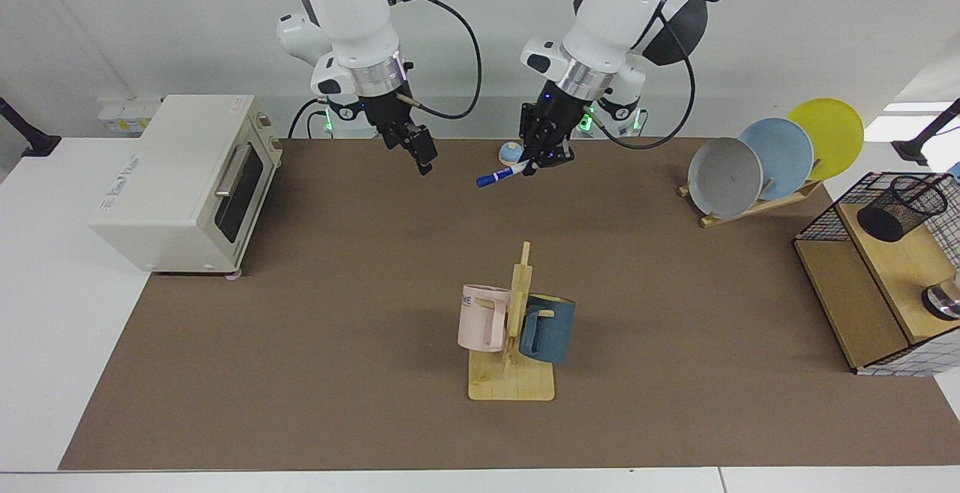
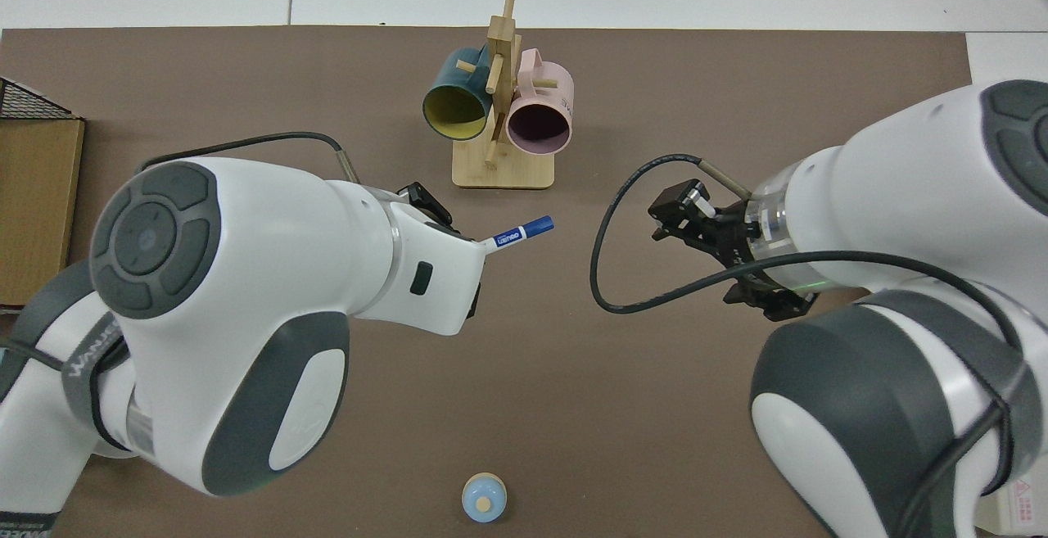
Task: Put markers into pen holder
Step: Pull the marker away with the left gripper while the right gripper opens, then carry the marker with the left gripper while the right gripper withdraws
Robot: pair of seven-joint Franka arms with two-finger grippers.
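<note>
The marker (image 1: pixel 501 175) has a white barrel and blue cap and hangs nearly level above the mat at the back centre. My left gripper (image 1: pixel 541 161) is shut on its white end, with the cap pointing away toward the toaster side. In the top view the marker (image 2: pixel 520 234) sticks out from under the left wrist. My right gripper (image 1: pixel 424 154) hangs open and holds nothing, well apart from the marker; the top view shows the right gripper (image 2: pixel 679 212) too. The black mesh pen holder (image 1: pixel 900 208) leans on a wooden shelf at the far right.
A mug rack (image 1: pixel 514 328) with a pink and a dark blue mug stands mid-table. A toaster oven (image 1: pixel 187 178) is at the left and a plate rack (image 1: pixel 772 159) at the right. A wire-grid basket (image 1: pixel 817 215) surrounds the shelf. A small blue knob (image 1: pixel 510 152) sits behind the marker.
</note>
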